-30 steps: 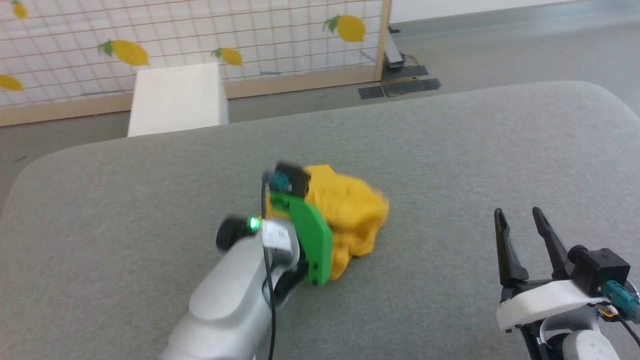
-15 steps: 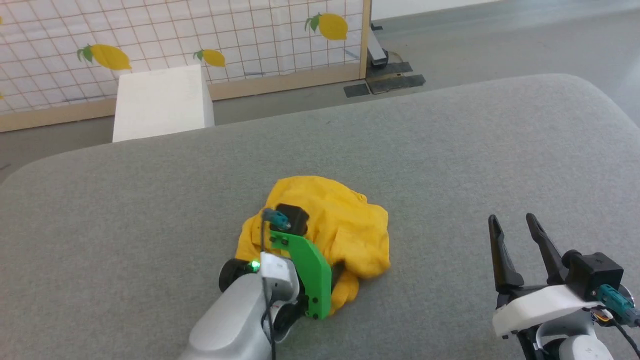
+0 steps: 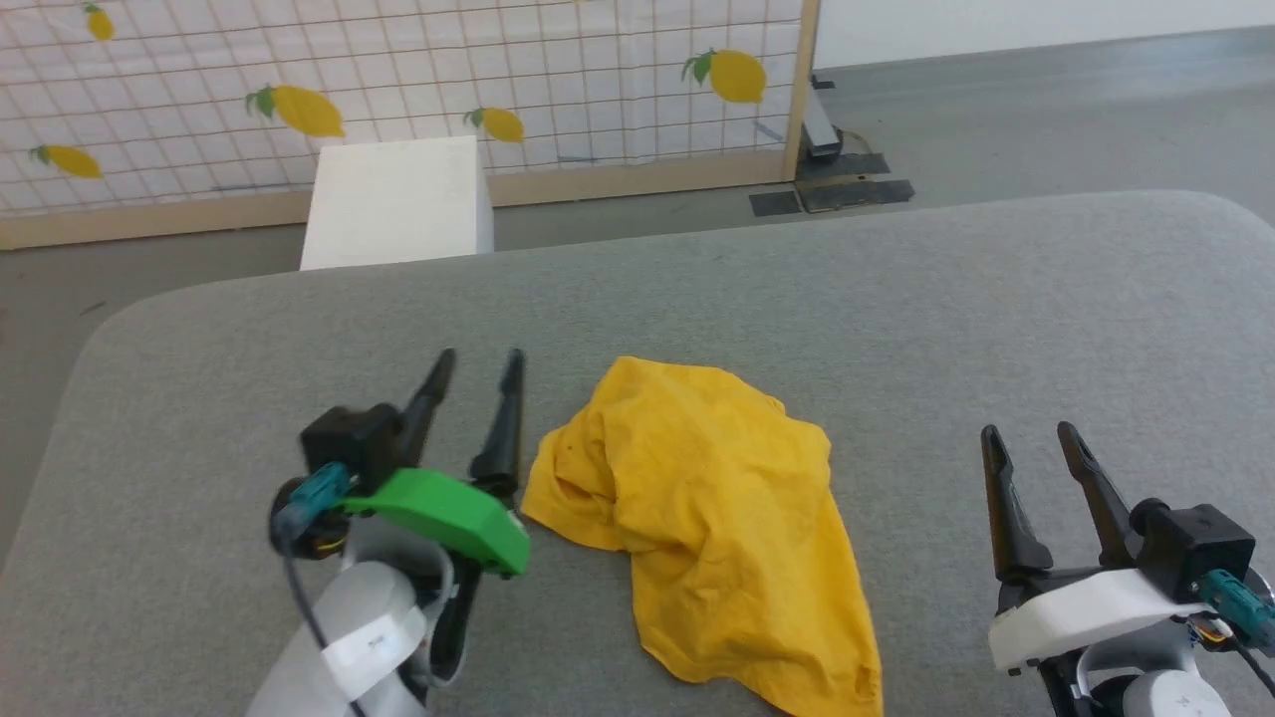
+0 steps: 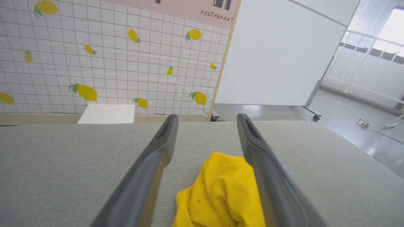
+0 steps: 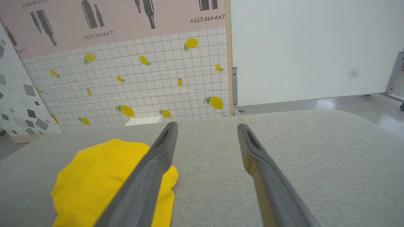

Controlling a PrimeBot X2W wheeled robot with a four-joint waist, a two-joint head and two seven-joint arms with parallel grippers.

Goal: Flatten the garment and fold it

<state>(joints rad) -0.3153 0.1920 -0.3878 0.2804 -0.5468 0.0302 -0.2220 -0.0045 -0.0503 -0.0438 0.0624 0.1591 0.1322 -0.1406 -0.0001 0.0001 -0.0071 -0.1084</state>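
The garment [image 3: 712,513] is a bright yellow crumpled heap on the grey padded table [image 3: 896,299], loosely spread toward the near edge. It also lies low between the fingers in the left wrist view, garment [image 4: 217,195], and at lower left in the right wrist view, garment [image 5: 94,176]. My left gripper [image 3: 478,363] stands open just left of the cloth, holding nothing. My right gripper [image 3: 1026,433] is open at the lower right, well clear of the cloth. No print shows on the visible side.
A white box [image 3: 398,199] stands on the floor beyond the table's far edge. Behind it runs a lemon-patterned tiled partition [image 3: 398,80] with a wooden frame. Dark floor plates [image 3: 832,194] lie at the back right.
My left gripper has opened and let go of the garment, then drawn back to its left side. The cloth dropped and spread out. The head camera shifted too. The right gripper stayed put.
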